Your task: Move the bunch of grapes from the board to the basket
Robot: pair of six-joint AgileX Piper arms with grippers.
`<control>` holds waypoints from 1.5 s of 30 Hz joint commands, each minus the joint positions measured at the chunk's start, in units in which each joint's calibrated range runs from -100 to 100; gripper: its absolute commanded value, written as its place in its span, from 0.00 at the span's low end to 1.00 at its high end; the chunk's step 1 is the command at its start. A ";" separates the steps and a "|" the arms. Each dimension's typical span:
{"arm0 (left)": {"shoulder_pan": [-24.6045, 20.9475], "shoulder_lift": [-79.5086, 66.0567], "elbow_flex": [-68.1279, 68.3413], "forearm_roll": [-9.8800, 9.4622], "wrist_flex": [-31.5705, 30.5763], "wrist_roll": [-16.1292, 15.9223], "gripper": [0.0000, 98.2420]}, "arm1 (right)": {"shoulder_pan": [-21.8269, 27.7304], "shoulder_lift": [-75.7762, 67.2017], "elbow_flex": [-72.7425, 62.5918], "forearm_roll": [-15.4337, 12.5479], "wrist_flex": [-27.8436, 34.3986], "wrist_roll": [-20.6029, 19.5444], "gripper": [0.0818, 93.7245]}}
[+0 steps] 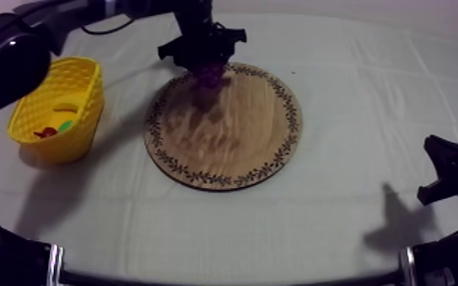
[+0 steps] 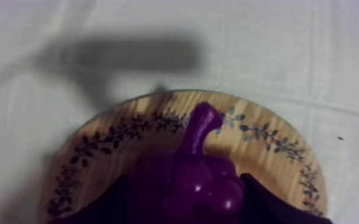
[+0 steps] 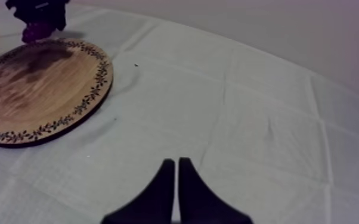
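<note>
**Inspector:** Left gripper (image 1: 208, 73)?
**Assistant:** Pinching the bunch of grapes (image 2: 201, 179), over the wooden board's (image 1: 232, 144) far rim.
**Inspector:** Right gripper (image 3: 177, 179)?
**Assistant:** Fingers pressed together, empty, over the bench (image 3: 247, 107).
**Inspector:** Yellow basket (image 1: 84, 95)?
**Assistant:** Left of the board, apart.

No text, label, brand, number or sign can be read anywhere. The only marking is the dark leafy garland running round the rim of the wooden board (image 1: 236, 148) at the centre of the top view, and that is ornament, not lettering.
</note>
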 commanded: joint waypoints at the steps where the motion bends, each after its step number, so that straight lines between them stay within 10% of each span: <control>1: -0.21 -7.22 4.52 0.01 -0.03 -0.51 0.49 | 0.02 -0.01 -0.03 0.01 0.00 0.00 0.00; 21: -9.42 -52.43 44.25 -5.03 0.31 -7.96 0.53 | 0.02 -0.01 -0.03 0.01 0.00 0.00 0.00; 45: -21.54 -42.60 52.72 -7.52 -7.41 -9.57 0.49 | 0.02 -0.01 -0.03 0.01 0.00 -0.04 0.00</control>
